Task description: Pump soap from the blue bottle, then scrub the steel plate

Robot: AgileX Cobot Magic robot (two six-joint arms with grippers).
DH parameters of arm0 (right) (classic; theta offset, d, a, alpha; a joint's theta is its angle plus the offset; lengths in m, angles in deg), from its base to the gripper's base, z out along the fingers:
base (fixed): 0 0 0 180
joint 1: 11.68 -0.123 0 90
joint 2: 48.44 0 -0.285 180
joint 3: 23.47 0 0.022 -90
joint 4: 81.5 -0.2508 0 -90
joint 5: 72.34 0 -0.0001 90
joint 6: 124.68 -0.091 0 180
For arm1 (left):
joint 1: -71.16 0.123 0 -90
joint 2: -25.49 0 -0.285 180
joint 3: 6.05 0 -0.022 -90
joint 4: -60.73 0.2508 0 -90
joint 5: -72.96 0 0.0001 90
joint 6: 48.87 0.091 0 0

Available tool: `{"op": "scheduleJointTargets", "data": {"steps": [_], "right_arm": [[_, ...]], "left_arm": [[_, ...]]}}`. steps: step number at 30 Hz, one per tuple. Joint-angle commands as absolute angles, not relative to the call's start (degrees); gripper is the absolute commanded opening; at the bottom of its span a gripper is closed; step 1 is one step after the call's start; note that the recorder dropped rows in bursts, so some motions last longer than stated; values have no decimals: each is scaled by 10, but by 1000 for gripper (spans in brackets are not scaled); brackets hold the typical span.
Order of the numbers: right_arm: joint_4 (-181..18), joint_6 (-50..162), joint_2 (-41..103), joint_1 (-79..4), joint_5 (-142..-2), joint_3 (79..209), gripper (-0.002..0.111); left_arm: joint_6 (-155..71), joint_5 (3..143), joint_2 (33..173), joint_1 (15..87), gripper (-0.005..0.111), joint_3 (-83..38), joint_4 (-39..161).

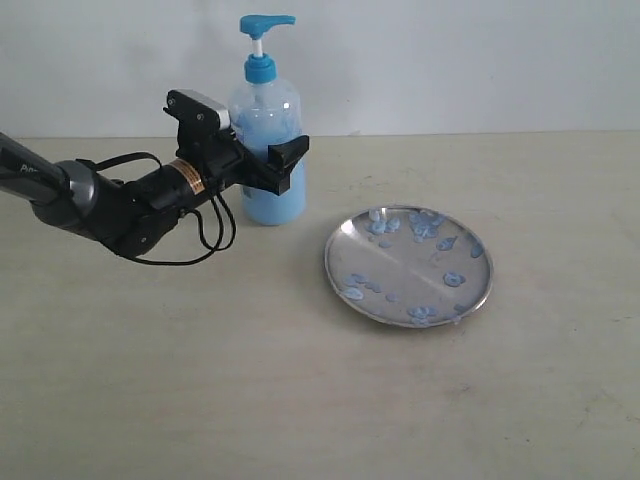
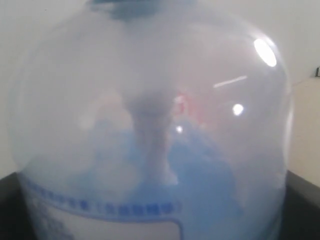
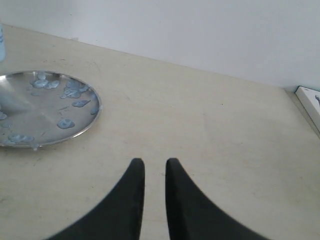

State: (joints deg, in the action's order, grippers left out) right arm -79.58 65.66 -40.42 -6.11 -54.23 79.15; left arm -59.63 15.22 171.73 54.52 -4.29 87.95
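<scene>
The blue bottle (image 1: 272, 205) stands upright at the back of the table, its pump head (image 1: 265, 25) raised. My left gripper (image 1: 272, 155) reaches in from the left and is shut on the bottle's body, one finger in front and one behind. In the left wrist view the bottle (image 2: 150, 125) fills the frame, with dark fingers (image 2: 305, 200) at its sides. The steel plate (image 1: 410, 275) lies to the bottle's right, spotted with soap (image 1: 430, 228). My right gripper (image 3: 155, 162) hovers over bare table beside the plate (image 3: 30, 115), shut and holding nothing. It is out of the exterior view.
A white flat object (image 3: 310, 100) shows at the table's edge in the right wrist view. A pale wall runs behind the table. The left arm's black cable (image 1: 215, 235) loops down near the bottle's base.
</scene>
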Motion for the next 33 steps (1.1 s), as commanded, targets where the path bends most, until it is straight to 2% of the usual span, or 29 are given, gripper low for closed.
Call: {"op": "scheduleJointTargets", "data": {"steps": [1, 11, 29, 33], "right_arm": [[-795, 658, -407, -60, -550, 793, 5], [-795, 658, -407, -60, -550, 793, 5], [-796, 658, -407, -60, -554, 793, 5], [-930, 612, -407, -60, -636, 793, 5]], "left_arm": [[-591, 186, 1718, 546, 4, -42, 883], [-573, 230, 1707, 546, 4, -42, 1026], [-574, 307, 1650, 546, 4, -42, 1157], [-579, 308, 1650, 545, 4, -42, 1193]]}}
